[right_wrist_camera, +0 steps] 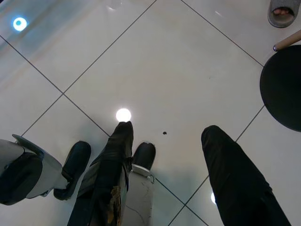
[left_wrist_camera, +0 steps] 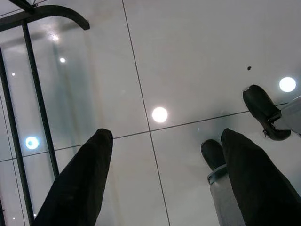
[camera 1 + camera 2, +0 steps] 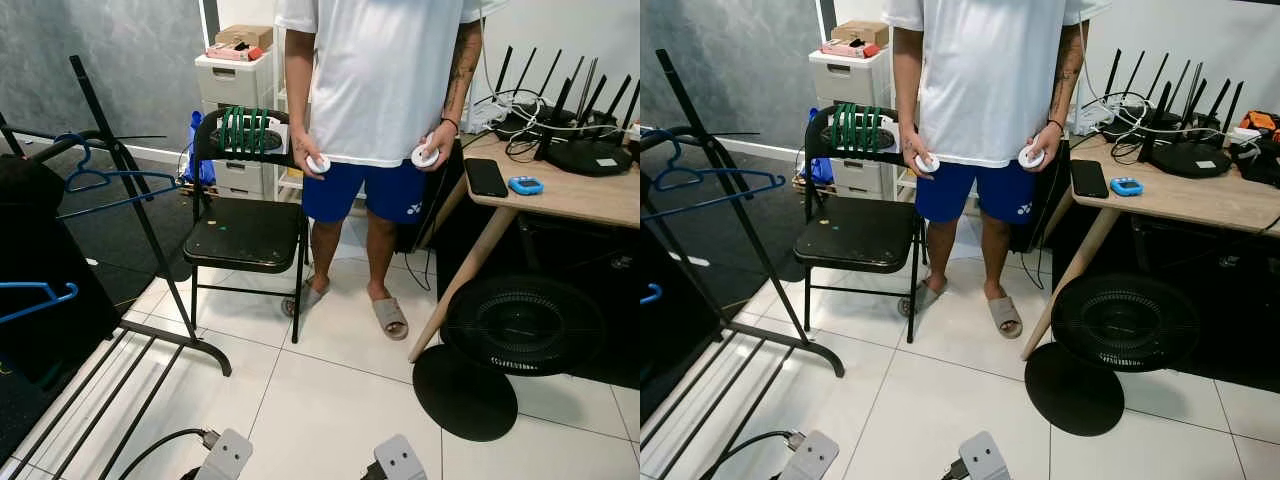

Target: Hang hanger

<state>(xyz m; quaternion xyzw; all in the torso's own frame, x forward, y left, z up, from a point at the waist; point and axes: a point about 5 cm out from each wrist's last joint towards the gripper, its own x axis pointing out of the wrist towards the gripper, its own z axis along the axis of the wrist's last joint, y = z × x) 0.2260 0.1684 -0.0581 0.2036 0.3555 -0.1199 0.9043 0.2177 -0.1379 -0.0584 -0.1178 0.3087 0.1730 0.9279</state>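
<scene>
While green hangers (image 3: 243, 130) sit on the chair (image 3: 243, 233) back at upper centre, blue hangers (image 3: 95, 180) hang on the rack (image 3: 150, 240) at left; wrist views show both grippers, left (image 2: 162, 181) and right (image 1: 167, 176), spread open above floor tiles (image 1: 155, 61)

**One logo, nothing else legible**

A small white logo sat on the leg of the person's blue shorts (image 3: 366, 192), too small to spell out. The cardboard box (image 3: 244, 36) on the drawers carried no print I could read.
</scene>
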